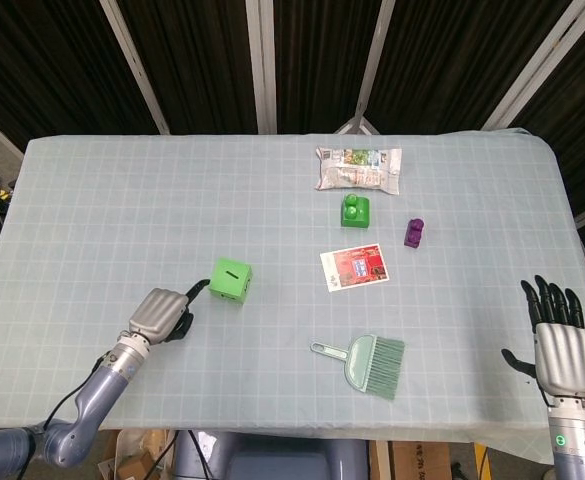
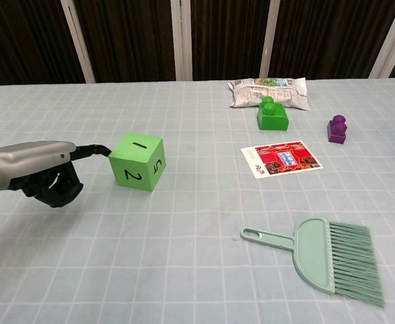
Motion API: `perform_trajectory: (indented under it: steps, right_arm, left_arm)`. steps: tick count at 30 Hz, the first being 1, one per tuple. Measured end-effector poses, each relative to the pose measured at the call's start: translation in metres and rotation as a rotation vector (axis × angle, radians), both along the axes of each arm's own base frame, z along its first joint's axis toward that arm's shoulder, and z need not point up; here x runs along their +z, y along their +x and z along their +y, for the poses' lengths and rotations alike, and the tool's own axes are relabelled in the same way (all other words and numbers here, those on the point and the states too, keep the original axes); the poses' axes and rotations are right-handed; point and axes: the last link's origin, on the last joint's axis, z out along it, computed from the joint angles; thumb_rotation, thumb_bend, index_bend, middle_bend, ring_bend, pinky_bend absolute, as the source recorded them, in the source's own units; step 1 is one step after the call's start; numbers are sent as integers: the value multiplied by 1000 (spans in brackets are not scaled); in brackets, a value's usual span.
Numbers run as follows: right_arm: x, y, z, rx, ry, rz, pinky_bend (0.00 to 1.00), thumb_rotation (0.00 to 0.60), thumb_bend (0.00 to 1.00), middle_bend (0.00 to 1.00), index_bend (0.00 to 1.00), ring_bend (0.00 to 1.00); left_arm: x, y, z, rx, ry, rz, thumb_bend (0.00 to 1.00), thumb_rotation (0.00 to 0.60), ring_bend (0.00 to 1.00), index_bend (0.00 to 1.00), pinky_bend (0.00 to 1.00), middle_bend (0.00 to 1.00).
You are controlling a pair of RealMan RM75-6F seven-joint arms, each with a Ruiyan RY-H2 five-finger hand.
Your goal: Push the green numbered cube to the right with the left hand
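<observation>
Green numbered cube [image 2: 137, 161] sits left of centre on the surface [image 1: 92, 200]; left robot hand [image 2: 38, 172], fingers curled, one extended fingertip at its left face, holds nothing; off-centre push risks rotating it.
</observation>
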Motion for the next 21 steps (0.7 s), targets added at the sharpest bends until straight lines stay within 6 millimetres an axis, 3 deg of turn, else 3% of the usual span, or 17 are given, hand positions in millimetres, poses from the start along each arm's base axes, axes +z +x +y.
perform_trajectory:
  steps: [21]
  right_arm:
    - [1,-1,0,-5,-4,-5,0,600,71,0,82,0]
  left_arm:
    - [-12,22,-23,-96,-70,-13,771,600,698,87,727,830]
